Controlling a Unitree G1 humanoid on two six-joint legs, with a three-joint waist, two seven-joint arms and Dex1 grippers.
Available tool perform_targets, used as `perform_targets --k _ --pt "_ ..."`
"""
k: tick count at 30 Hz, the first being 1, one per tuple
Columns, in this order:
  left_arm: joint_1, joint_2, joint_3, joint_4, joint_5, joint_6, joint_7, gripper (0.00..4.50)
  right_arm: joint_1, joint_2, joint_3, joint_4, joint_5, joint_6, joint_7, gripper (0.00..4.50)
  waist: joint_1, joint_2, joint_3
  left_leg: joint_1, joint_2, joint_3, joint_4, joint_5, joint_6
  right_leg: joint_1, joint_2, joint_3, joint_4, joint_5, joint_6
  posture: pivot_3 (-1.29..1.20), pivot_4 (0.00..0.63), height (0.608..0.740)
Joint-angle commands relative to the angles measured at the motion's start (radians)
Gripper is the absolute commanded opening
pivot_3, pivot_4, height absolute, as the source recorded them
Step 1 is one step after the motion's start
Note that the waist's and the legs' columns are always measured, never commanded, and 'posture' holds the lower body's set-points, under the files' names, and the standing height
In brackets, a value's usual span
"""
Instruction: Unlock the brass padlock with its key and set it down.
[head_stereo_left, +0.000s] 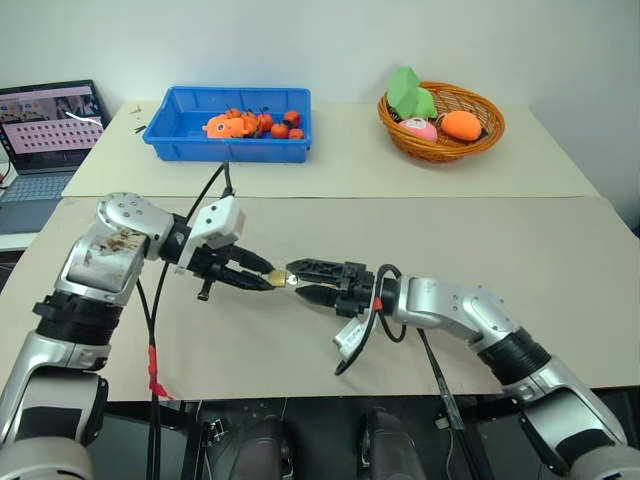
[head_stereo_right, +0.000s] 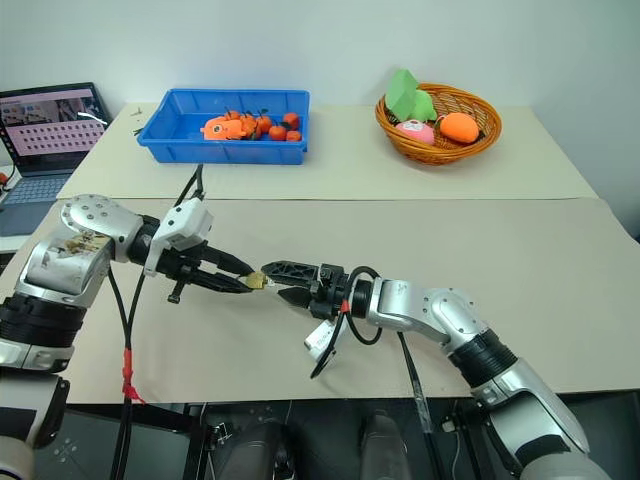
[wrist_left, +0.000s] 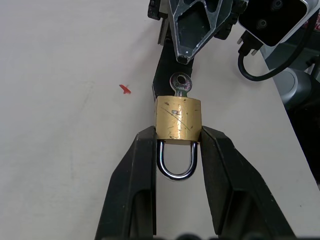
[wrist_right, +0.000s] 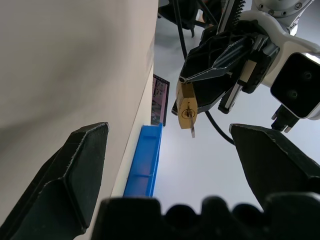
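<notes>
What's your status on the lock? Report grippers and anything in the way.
Left gripper shut on the padlock, key in its keyhole. Right gripper open, fingers either side of the key. Nothing in the way.

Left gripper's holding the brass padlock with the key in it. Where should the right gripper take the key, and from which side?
By the key's round bow, the part jutting from the brass padlock's end opposite the shackle. Come straight along the key's axis, facing the left gripper, with the right gripper's open fingers either side of the flat bow.
</notes>
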Motion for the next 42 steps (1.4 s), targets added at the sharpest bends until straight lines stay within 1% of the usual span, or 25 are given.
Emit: perform_targets --k 1,10,14,16,17,19,20,22,24,32,35,39,42 --pt "-0.028 0.006 0.002 0.000 -0.004 -0.022 -0.008 0.77 -0.018 0.001 -0.017 -0.012 0.004 0.001 -0.005 4.50 0.000 0.000 0.000 0.000 0.000 0.000 0.000 0.000 0.000 0.000 0.000 0.000 0.000 0.000 0.000 0.00 0.150 0.664" --pt "-0.031 0.012 -0.005 0.021 0.003 -0.030 -0.019 0.77 -0.006 -0.018 -0.025 -0.022 0.003 -0.003 -0.005 4.50 0.000 0.000 0.000 0.000 0.000 0.000 0.000 0.000 0.000 0.000 0.000 0.000 0.001 0.000 0.000 0.00 0.150 0.664" --pt "-0.032 0.013 -0.007 0.027 0.004 -0.031 -0.021 0.77 -0.002 -0.020 -0.022 -0.035 0.006 -0.004 0.003 3.53 0.000 0.000 0.000 0.000 0.000 0.000 0.000 0.000 0.000 0.000 0.000 0.000 0.000 0.000 0.000 0.00 0.150 0.664" --pt "-0.033 0.013 -0.008 0.032 0.007 -0.037 -0.020 0.77 -0.001 -0.021 -0.020 -0.044 0.008 -0.006 0.010 2.69 0.000 0.000 0.000 0.000 0.000 0.000 0.000 0.000 0.000 0.000 0.000 0.000 0.001 0.000 0.000 0.00 0.150 0.664" --pt "-0.033 0.014 -0.007 0.034 0.008 -0.040 -0.019 0.77 0.000 -0.021 -0.020 -0.047 0.009 -0.006 0.012 2.40 0.000 0.000 0.000 0.000 0.000 0.000 0.000 0.000 0.000 0.000 0.000 0.000 0.001 0.000 0.000 0.00 0.150 0.664" --pt "-0.033 0.014 -0.008 0.036 0.008 -0.042 -0.019 0.77 0.000 -0.020 -0.020 -0.050 0.012 -0.006 0.017 1.63 0.000 0.000 0.000 0.000 0.000 0.000 0.000 0.000 0.000 0.000 0.000 0.000 0.001 0.000 0.000 0.00 0.150 0.664" --pt "-0.033 0.014 -0.008 0.035 0.007 -0.042 -0.020 0.77 0.000 -0.020 -0.020 -0.050 0.012 -0.006 0.018 1.39 0.000 0.000 0.000 0.000 0.000 0.000 0.000 0.000 0.000 0.000 0.000 0.000 0.001 0.000 0.000 0.00 0.150 0.664" --pt "-0.033 0.014 -0.009 0.035 0.007 -0.042 -0.021 0.77 -0.001 -0.019 -0.020 -0.050 0.011 -0.005 0.019 0.65 0.000 0.000 0.000 0.000 0.000 0.000 0.000 0.000 0.000 0.000 0.000 0.000 0.001 0.000 0.000 0.00 0.150 0.664" --pt "-0.033 0.015 -0.009 0.034 0.007 -0.039 -0.021 0.77 -0.001 -0.017 -0.020 -0.052 0.012 -0.005 0.023 0.08 0.000 0.000 0.000 0.000 0.000 0.000 0.000 0.000 0.000 0.000 0.000 0.000 0.001 0.000 0.000 0.00 0.150 0.664" --pt "-0.034 0.013 -0.009 0.030 0.004 -0.032 -0.018 0.77 0.001 -0.010 -0.021 -0.071 0.023 0.001 0.048 0.08 0.000 0.000 0.000 0.000 -0.001 0.000 0.000 0.000 0.000 0.000 0.000 0.001 0.000 0.000 0.000 0.00 0.150 0.664" --pt "-0.035 0.011 -0.010 0.031 0.004 -0.030 -0.016 0.77 0.003 -0.008 -0.017 -0.069 0.043 0.002 0.078 0.08 -0.001 0.000 0.000 0.000 -0.001 0.001 0.000 0.000 0.000 0.000 0.000 0.001 0.000 0.000 0.000 0.00 0.150 0.664" --pt "-0.034 0.010 -0.009 0.031 0.005 -0.029 -0.014 0.77 0.005 -0.006 -0.010 -0.059 0.113 0.006 0.163 0.08 -0.001 0.000 0.000 0.000 -0.001 0.001 0.000 0.000 0.000 0.000 -0.001 0.001 0.000 0.000 0.000 0.00 0.150 0.664" --pt "-0.033 0.008 -0.011 0.034 0.006 -0.031 -0.010 0.77 0.007 -0.003 -0.003 -0.041 0.210 0.018 0.257 0.08 -0.001 0.000 0.000 0.000 -0.001 0.001 0.000 0.000 0.001 0.000 -0.001 0.001 -0.001 0.001 -0.001 0.00 0.150 0.664"
